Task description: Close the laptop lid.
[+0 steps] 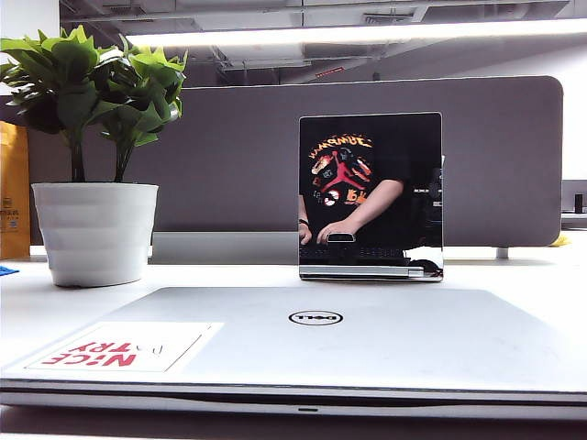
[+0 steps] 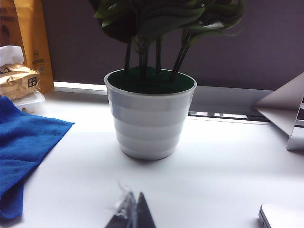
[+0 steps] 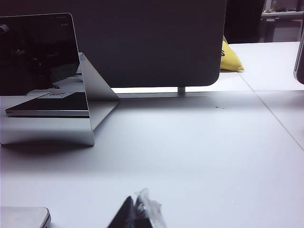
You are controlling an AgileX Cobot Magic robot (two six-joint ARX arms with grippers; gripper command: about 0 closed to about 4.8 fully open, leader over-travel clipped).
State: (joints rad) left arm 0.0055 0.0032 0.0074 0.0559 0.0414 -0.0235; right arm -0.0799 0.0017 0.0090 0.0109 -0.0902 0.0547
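Note:
The wide silver Dell laptop fills the front of the exterior view. Its lid (image 1: 312, 335) lies flat down on the base, with the oval logo (image 1: 315, 318) and the white red-lettered sticker (image 1: 124, 348) facing up. Neither gripper shows in the exterior view. A rounded silver corner of the laptop (image 2: 282, 216) appears in the left wrist view, beside my left gripper (image 2: 136, 195), whose tips are pressed together over bare table. Another corner (image 3: 23, 217) shows in the right wrist view, a little way from my right gripper (image 3: 134, 199), also shut with nothing in it.
A smaller upright device with a mirror-like black screen (image 1: 371, 197) stands behind the laptop. A plant in a white ribbed pot (image 1: 94, 234) is at the back left, and a blue cloth (image 2: 23, 147) lies beside it. A grey partition (image 1: 514, 156) closes off the back.

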